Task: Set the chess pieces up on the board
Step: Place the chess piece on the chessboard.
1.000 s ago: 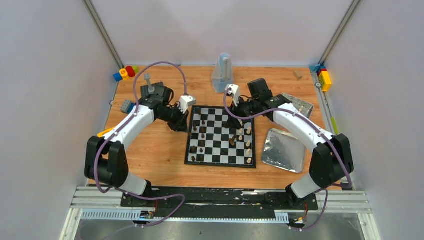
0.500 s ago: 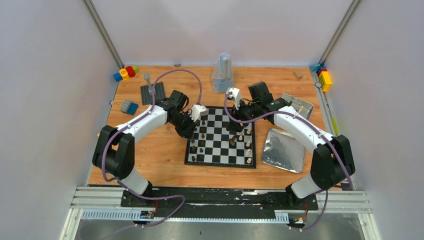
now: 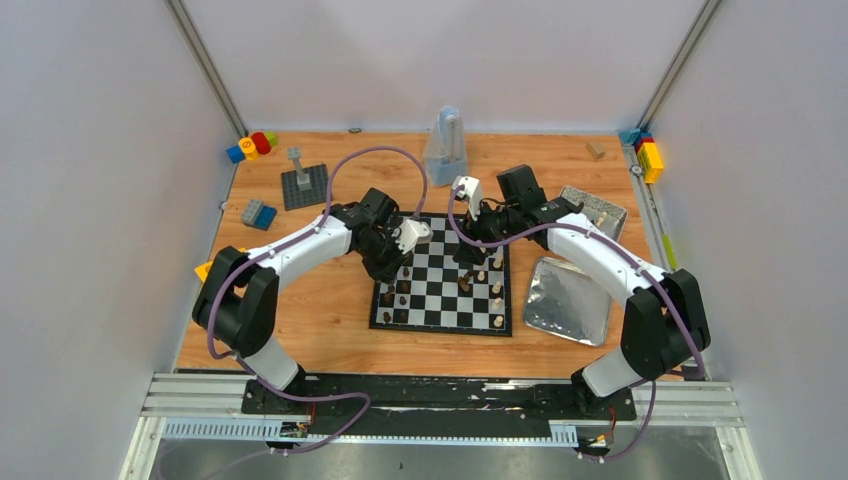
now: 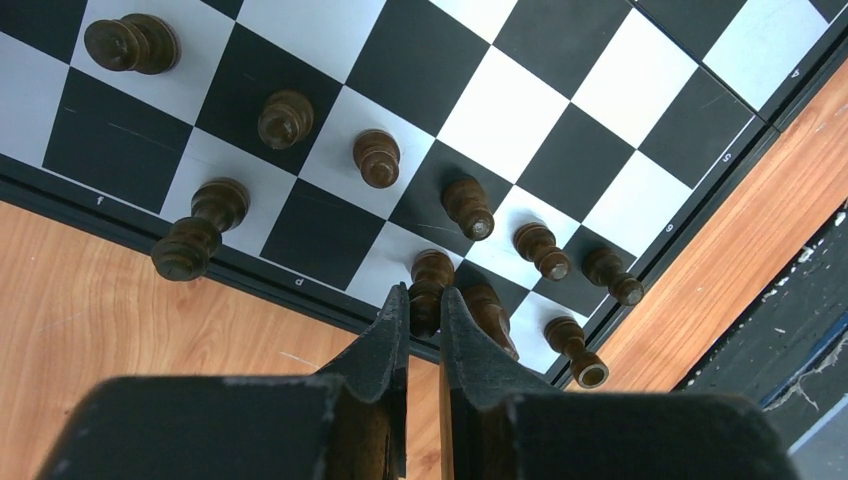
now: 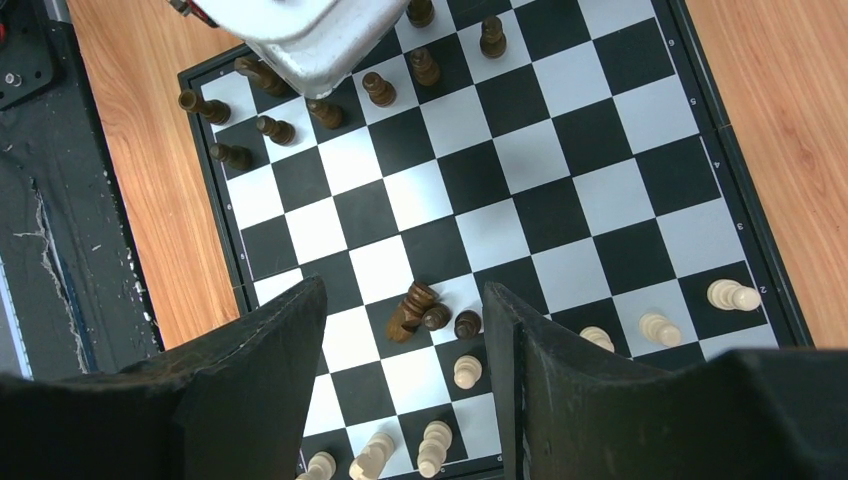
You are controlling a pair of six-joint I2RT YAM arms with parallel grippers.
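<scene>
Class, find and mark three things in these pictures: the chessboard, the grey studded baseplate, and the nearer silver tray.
chessboard (image 3: pixel 441 291): top external view, on a bare square near its middle.
grey studded baseplate (image 3: pixel 312 188): top external view, on its bare studded surface.
nearer silver tray (image 3: pixel 568 300): top external view, on its shiny floor.

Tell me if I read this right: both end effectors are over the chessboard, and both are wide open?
Not quite. Both are over the chessboard, but only the right end effector is wide open. The left end effector is shut, its fingers almost together, as the left wrist view shows.
</scene>
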